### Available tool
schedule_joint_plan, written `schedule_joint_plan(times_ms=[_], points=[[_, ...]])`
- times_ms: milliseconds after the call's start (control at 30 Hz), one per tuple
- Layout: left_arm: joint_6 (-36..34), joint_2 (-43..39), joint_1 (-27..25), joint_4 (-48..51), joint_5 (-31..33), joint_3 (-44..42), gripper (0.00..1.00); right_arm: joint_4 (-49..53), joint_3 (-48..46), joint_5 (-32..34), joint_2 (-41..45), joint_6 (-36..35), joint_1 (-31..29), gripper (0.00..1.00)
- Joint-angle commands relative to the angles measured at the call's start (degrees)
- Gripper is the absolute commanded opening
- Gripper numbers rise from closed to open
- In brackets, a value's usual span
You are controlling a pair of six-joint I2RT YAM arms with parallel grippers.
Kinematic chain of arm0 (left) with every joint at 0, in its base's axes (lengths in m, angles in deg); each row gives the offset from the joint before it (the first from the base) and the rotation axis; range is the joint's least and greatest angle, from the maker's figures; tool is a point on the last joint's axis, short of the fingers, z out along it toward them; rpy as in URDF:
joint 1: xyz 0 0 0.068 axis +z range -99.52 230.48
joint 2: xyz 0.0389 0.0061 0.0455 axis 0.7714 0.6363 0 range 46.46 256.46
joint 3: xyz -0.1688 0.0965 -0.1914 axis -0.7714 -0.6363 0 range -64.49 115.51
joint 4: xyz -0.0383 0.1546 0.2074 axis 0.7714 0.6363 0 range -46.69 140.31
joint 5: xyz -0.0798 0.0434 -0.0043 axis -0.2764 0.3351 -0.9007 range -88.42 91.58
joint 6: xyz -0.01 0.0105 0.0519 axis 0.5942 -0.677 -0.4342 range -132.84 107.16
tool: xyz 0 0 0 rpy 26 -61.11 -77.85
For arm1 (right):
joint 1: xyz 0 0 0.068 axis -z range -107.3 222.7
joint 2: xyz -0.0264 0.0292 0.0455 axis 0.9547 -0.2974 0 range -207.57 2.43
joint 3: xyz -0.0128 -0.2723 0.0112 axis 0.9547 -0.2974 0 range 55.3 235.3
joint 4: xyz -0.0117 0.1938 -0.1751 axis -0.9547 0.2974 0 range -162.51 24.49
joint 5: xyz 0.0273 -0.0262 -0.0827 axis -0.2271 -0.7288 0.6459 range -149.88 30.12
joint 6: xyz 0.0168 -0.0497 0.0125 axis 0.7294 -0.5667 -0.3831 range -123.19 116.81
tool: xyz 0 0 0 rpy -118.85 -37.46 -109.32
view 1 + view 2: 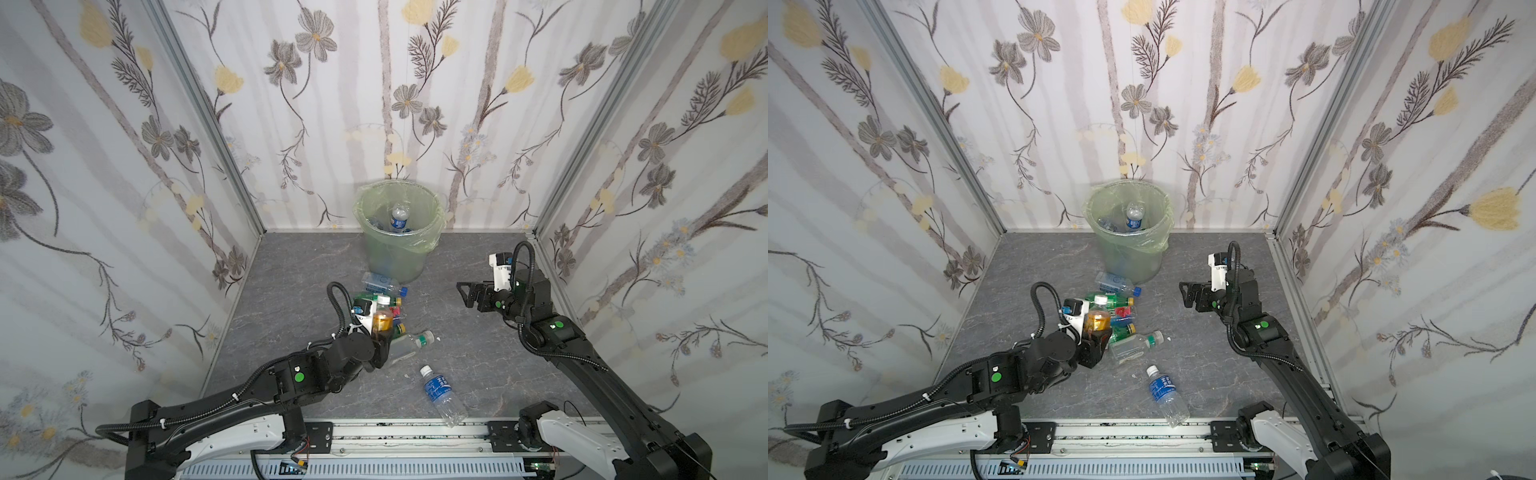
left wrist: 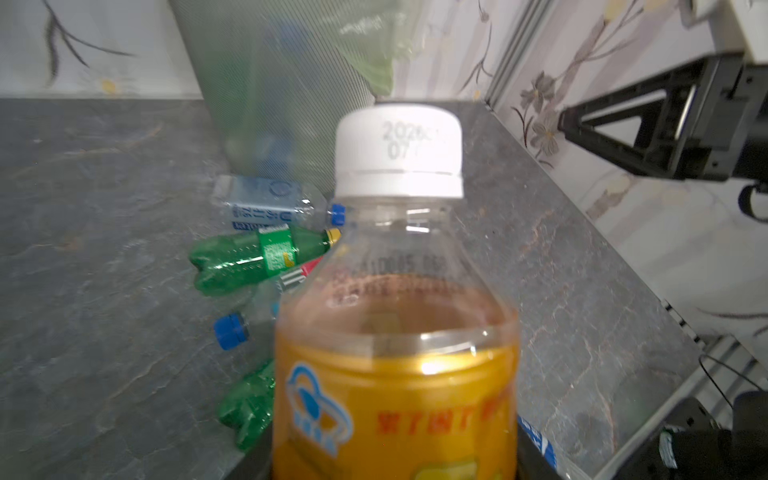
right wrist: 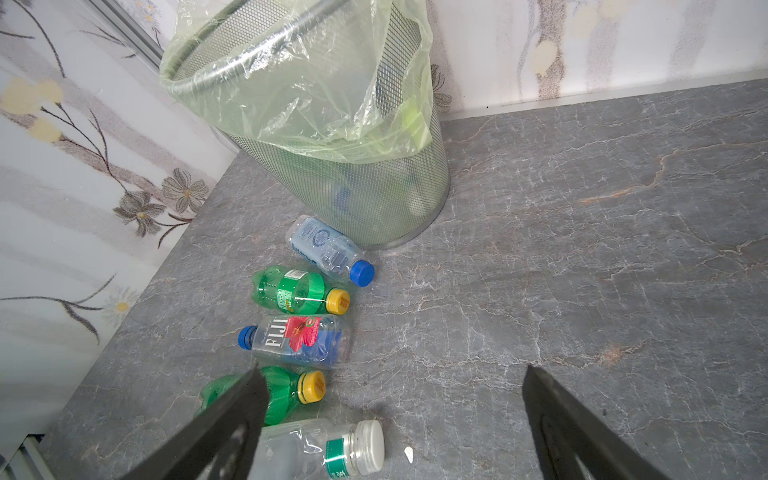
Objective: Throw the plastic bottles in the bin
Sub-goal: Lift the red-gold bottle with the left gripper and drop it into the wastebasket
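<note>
left gripper (image 1: 380, 334) is clamped on the orange-label bottle (image 1: 381, 319), white cap up & roughly upright, overlapping the heap of bottles mid-table in both top views; can't tell if its base is off the table (image 1: 291, 270). in the left wrist view that bottle fills most of the frame. right gripper (image 3: 392, 374) has its jaws spread wide w/ nothing between them, out to the right of the heap & apart from it. the bin (image 1: 395, 262), wire mesh w/ a pale-green bag folded over the rim, stands upright at the back wall, approx centre. inside it a blue-label bottle (image 1: 399, 218) stands neck up, other contents too dim to tell. on the table, all lying on their sides, running from the bin base toward the front: pale-blue-label bottle (image 3: 326, 249) w/ blue cap just beside the bin base, green bottle (image 3: 297, 291) w/ yellow cap, fiji bottle (image 3: 299, 338) w/ blue cap, second green bottle (image 3: 282, 395) partly behind a right finger, then clear bottle (image 3: 324, 451) w/ green band & white cap. a lone dark-blue-label bottle (image 1: 440, 392) lies nr the front edge, well apart from the rest.
</note>
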Motion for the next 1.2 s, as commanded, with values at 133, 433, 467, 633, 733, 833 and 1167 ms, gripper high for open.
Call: schedule_joint_plan(times_ms=[133, 433, 467, 633, 733, 833, 1167], points=[[-13.3, 2.6, 6.5, -2.7, 8.9, 13.7, 0.48, -0.9, 1.5, -0.3, -0.8, -0.9, -0.2, 0.96], [-26.1, 16.4, 12.2, -4.3, -4.4, 34.2, 0.46, -0.3, 1.7, 0.7, -0.4, -1.0, -0.9, 0.96], [-27.2, 18.4, 13.1, -4.3, -5.6, 36.0, 0.46, -0.2, 1.7, 0.8, -0.3, -1.0, -0.9, 0.96], [-23.9, 32.6, 24.7, -4.4, -19.7, 51.5, 0.45, -0.3, 1.2, 0.9, 0.5, -0.2, -1.4, 0.95], [-23.6, 46.2, 30.6, -3.6, -24.1, 65.5, 0.53, -0.5, 0.4, 1.2, 1.6, 0.7, -2.0, 0.96], [-20.5, 64.1, 36.0, 9.2, -30.7, 87.6, 0.96, -0.2, -0.2, 1.2, 2.8, 1.6, -3.0, 0.95], [-23.0, 63.9, 33.1, 17.3, -22.5, 84.4, 1.0, 7.1, 0.3, -0.2, 6.8, -0.9, -5.5, 0.96]])
